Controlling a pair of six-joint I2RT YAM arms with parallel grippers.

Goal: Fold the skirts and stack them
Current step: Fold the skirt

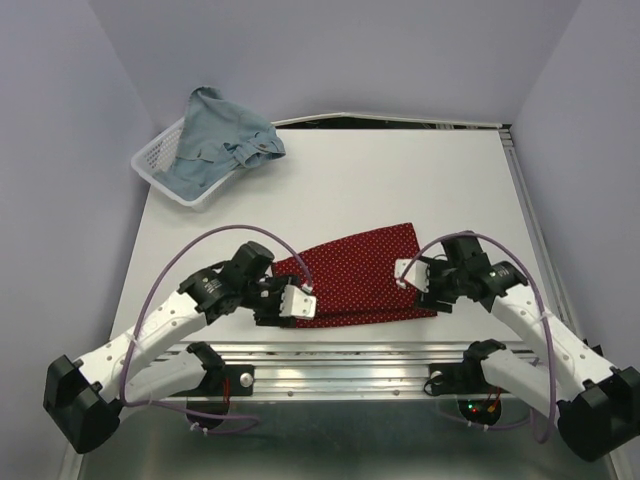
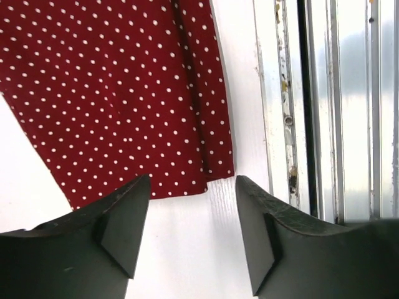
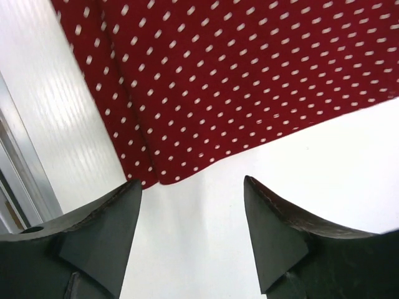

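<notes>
The dark red skirt (image 1: 365, 272) lies folded over once on the bench (image 1: 400, 180) near its front edge, and the denim skirt (image 1: 215, 145) sits heaped in the basket (image 1: 148, 165) at the far left, so the step in hand looks like folding the red one. The left hand (image 1: 298, 303) and right hand (image 1: 408, 275) hover released and empty, one at each near corner. Next, each likely must drop and pinch its corner briefly, the right hand first.

Red skirt (image 1: 365, 275) flat, denim skirt (image 1: 220, 145) bunched
</notes>
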